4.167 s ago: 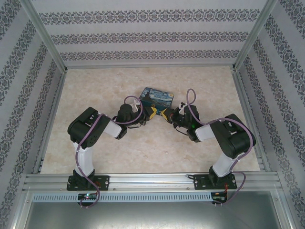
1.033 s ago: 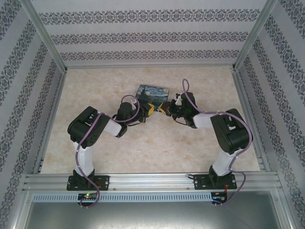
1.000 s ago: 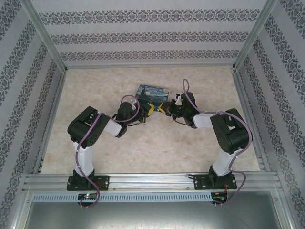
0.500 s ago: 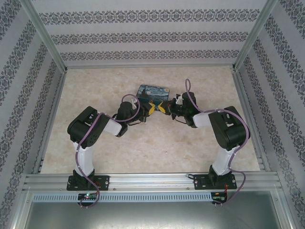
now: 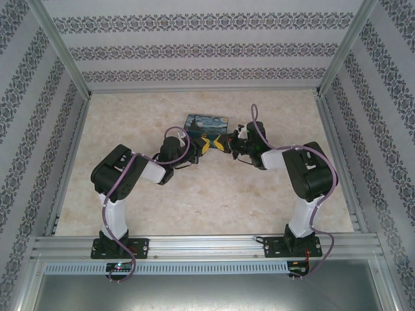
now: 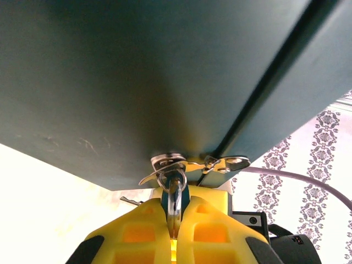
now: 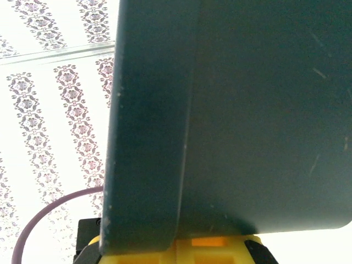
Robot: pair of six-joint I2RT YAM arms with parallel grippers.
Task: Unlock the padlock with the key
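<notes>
The padlock [image 6: 175, 190] hangs by its silver shackle from a metal hasp [image 6: 192, 164] on the dark edge of the swirl-painted box [image 5: 206, 122]. Its blue body sits between my left gripper's [image 6: 175, 208] yellow fingers, which are shut on it. A thin metal sliver [image 6: 131, 200], possibly the key, pokes out to the left behind those fingers. From above, my left gripper [image 5: 206, 145] and right gripper [image 5: 222, 143] meet tip to tip at the box's near side. In the right wrist view the right gripper [image 7: 176, 250] is shut under the box [image 7: 231, 110]; what it holds is hidden.
The box stands mid-table on the marbled top [image 5: 194, 207]. Patterned walls and metal frame posts [image 5: 68, 61] enclose the table on three sides. Purple cables [image 5: 178, 139] loop over both wrists close to the box.
Both grippers and the box have shifted a little away from the arm bases. The right arm's elbow has drawn in toward the middle. Both grippers stay shut.
</notes>
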